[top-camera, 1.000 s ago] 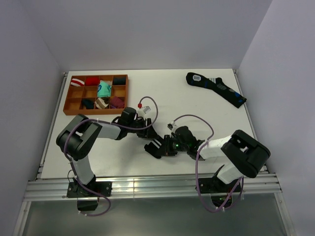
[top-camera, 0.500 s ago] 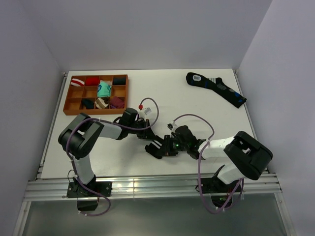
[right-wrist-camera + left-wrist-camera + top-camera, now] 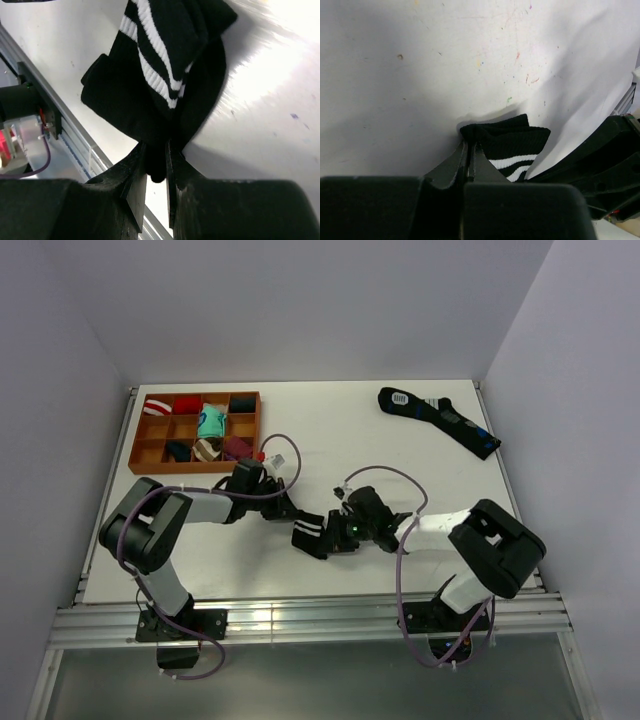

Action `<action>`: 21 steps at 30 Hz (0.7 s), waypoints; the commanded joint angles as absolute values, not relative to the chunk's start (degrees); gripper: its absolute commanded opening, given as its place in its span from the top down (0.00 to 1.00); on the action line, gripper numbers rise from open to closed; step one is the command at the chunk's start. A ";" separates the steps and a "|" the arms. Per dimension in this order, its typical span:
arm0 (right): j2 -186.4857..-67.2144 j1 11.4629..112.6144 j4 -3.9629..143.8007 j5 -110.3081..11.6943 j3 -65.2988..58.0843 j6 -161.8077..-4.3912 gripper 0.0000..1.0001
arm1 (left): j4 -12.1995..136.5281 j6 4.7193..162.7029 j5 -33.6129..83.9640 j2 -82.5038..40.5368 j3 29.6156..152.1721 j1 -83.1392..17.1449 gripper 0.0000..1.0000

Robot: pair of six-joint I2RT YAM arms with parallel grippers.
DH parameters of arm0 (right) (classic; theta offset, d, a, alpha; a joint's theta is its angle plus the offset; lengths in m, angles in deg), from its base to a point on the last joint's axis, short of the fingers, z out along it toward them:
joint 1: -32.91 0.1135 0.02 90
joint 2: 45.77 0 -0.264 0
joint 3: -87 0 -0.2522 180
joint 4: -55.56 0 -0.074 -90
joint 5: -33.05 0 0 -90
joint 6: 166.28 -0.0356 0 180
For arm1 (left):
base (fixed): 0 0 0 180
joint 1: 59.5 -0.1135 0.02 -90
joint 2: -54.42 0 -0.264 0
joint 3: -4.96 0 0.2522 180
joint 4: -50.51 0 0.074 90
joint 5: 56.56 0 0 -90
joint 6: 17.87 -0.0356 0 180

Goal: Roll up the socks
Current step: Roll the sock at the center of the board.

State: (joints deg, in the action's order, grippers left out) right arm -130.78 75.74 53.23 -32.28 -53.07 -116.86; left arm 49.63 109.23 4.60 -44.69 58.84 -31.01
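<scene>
A black sock with white stripes lies bunched on the white table near the front middle. My left gripper is shut on the sock's cuff edge, seen in the left wrist view with the jaws pinched together. My right gripper is shut on a fold of the same sock, which hangs from its fingers above the table. A second dark sock with blue marks lies flat at the back right.
An orange wooden tray with several compartments holding rolled socks stands at the back left. The table's front rail runs just behind the arm bases. Grey walls close in the left and right sides.
The left gripper has shifted left, with the striped sock between it and the right one. The left arm's elbow has swung left and its cable loop has shifted left too.
</scene>
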 commanded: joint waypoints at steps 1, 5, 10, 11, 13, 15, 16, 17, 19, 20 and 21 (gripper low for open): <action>-135.50 75.54 61.94 -29.26 -52.62 -113.73 0.82 | 48.63 107.99 11.90 -43.58 58.72 -32.69 1.00; -136.38 75.63 65.89 -29.00 -49.37 -110.48 0.81 | 47.92 108.25 11.73 -43.93 58.80 -32.60 1.00; -140.24 75.54 74.94 -27.60 -41.54 -106.26 0.80 | 46.87 108.43 11.29 -44.02 58.63 -32.69 1.00; -141.03 75.19 75.64 -26.64 -40.67 -105.73 0.80 | 46.69 108.26 11.20 -43.75 58.45 -32.69 1.00; -143.84 74.31 77.75 -24.18 -38.21 -105.29 0.80 | 46.25 108.17 11.46 -43.23 57.75 -32.69 0.99; -145.17 73.69 79.16 -23.46 -36.10 -104.85 0.80 | 45.64 107.91 11.38 -42.70 57.31 -32.69 0.98; -145.78 73.69 79.78 -22.07 -35.65 -104.85 0.80 | 45.64 107.82 11.55 -42.61 57.13 -32.60 0.97; -146.05 73.61 80.13 -21.27 -35.39 -104.85 0.80 | 45.11 107.81 11.73 -42.26 56.87 -32.69 0.97; -146.84 73.08 81.36 -20.22 -34.16 -104.50 0.79 | 44.15 107.73 11.73 -41.91 55.91 -32.69 0.94; -147.54 72.64 83.37 -20.12 -32.94 -104.32 0.80 | 43.36 107.99 11.73 -41.47 55.12 -32.69 0.94; -147.55 72.55 83.39 -20.03 -32.31 -103.89 0.80 | 42.65 107.99 11.81 -41.12 54.68 -32.60 0.92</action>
